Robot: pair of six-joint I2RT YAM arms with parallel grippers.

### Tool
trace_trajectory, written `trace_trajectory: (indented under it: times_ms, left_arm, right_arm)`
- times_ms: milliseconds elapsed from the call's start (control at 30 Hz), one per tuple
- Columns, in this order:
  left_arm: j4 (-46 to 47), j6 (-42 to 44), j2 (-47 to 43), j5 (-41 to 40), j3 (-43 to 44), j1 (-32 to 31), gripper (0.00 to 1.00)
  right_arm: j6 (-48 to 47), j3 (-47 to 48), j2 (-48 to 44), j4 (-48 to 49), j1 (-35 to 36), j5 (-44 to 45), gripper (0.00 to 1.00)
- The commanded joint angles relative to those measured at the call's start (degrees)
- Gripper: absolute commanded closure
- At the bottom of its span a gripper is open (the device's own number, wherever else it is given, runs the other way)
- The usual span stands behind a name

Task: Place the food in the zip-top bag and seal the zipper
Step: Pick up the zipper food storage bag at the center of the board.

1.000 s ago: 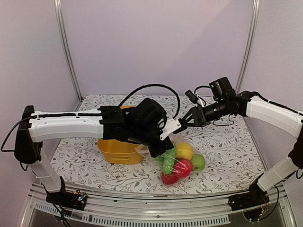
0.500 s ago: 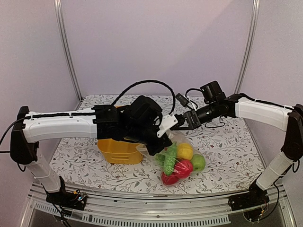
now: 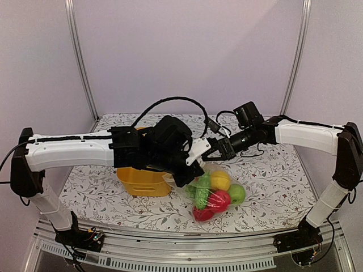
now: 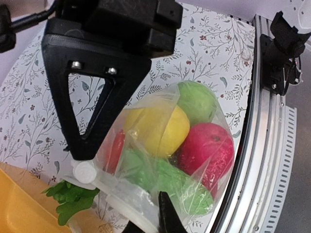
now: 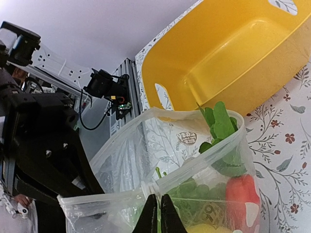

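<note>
- One clear bag (image 5: 141, 150) with dots.
- One yellow tub (image 3: 139, 180).
- One yellow round food (image 4: 155, 128).
- One light green round food (image 4: 194, 99).
- Two red foods seen from above: an upper red one (image 3: 220, 199) and a lower red one (image 3: 202, 215).
- One thin orange-red carrot (image 4: 115, 150).
- One leafy lettuce (image 4: 68, 199).
- One bumpy green food (image 4: 182, 187).
- Two robot arms: a left arm (image 3: 74, 150) and a right arm (image 3: 306, 135).
- One flowery table (image 3: 272, 170).

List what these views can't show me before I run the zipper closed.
- Top view: zipper hidden under the left arm and right claw; sealed or open, cannot tell.
- Left wrist view: zip-top bag mouth partly cut off by the bottom edge.
- Right wrist view: lower food cut off by the bottom edge.
</note>
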Motion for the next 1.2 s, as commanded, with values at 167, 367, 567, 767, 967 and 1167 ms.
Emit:
trace_trajectory:
  times_ms: [167, 367, 567, 767, 967, 1167]
  left_arm:
    - [-0.09, -1.55, -3.27, -1.63, -4.26, 0.75, 0.92]
    - [-0.43, -3.67, -3.12, -2.98, -5.87, 1.09, 0.9]
    - [-1.73, -4.09, -3.34, -3.35, -4.43, 2.07, 0.8]
    - [-1.57, -7.61, -10.93, -3.49, -5.14, 3.94, 0.47]
    - [0.14, -23.89, -16.47, -0.87, -12.21, 12.67, 0.39]
    - [-2.44, -33.28, -11.31, 7.78, -11.07, 18.85, 0.49]
  right_arm:
    - [0.43, 1.35, -4.32, -0.01, 0.4, 6.49, 1.0]
    - [0.69, 2.14, -8.88, -2.25, 0.4, 8.36, 1.0]
    - [1.54, 2.66, -11.7, -4.05, 0.38, 9.91, 1.0]
    - [2.78, 2.97, -12.46, -5.27, 0.4, 13.69, 1.0]
    - [4.22, 4.1, -12.29, -5.7, 0.4, 15.87, 0.98]
    - [5.33, 6.72, -10.03, -7.45, 0.41, 18.53, 0.85]
